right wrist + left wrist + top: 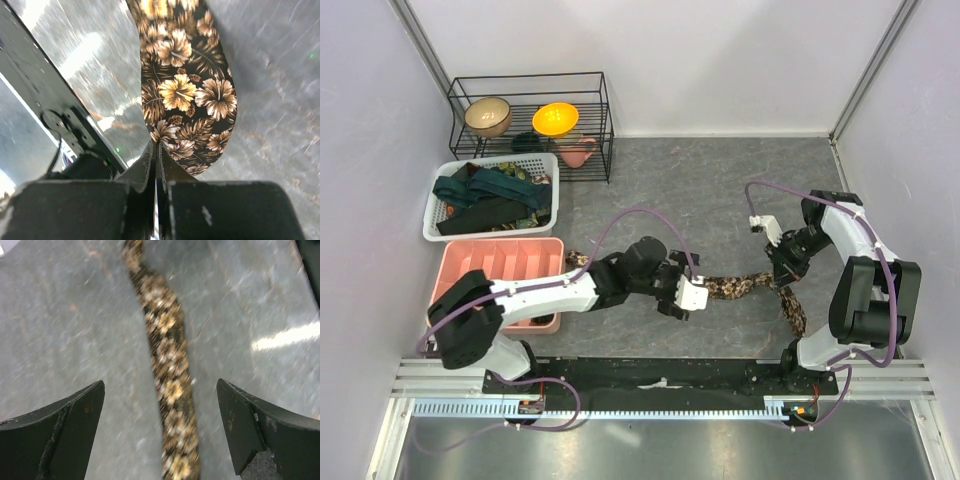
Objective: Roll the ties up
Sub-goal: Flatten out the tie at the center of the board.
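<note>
Brown floral tie (735,287) flat; left pincer (161,390) agape, right pincer (156,150) clamps it; basket (492,233) far-left.

From above, my left hand (686,293) and its arm cover the middle of the brown tie (740,286). The left wrist view is smeared, and the tie runs off its top and bottom edges. My right hand (156,152) has its fingers pressed together, hiding how much fabric they hold. The dark ties (485,200) heaped in the basket (490,233) overlap beyond counting.
</note>
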